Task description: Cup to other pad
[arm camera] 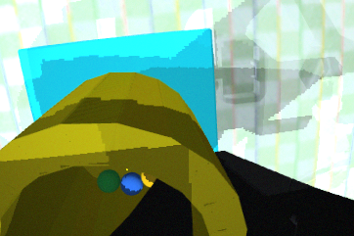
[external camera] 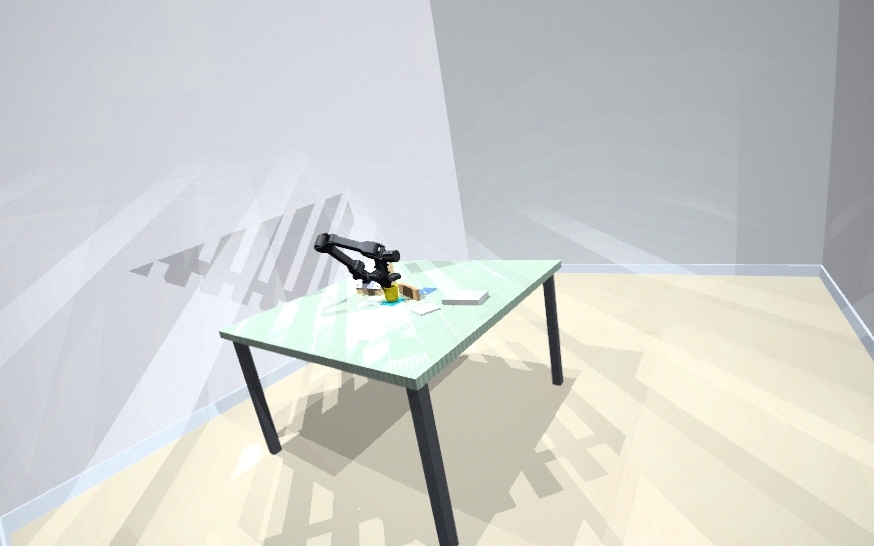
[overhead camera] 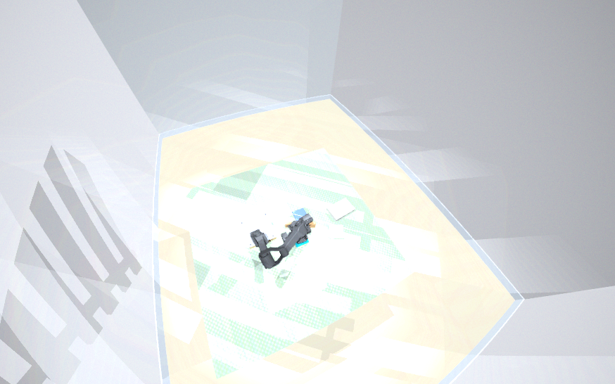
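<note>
Black is the arm, at left on the green table. Its gripper has the fingers nearly closed, with the wall of the yellow cup between them. This cup is upright over the cyan pad; whether it touches, I cannot tell. Inside are a green marble, a blue marble and, partly hidden, a yellow marble. Further right are a wooden block, the blue pad behind, and a pale slab.

Exterior view: yellow cup held by the gripper; white slab noted at its three o'clock.
</note>
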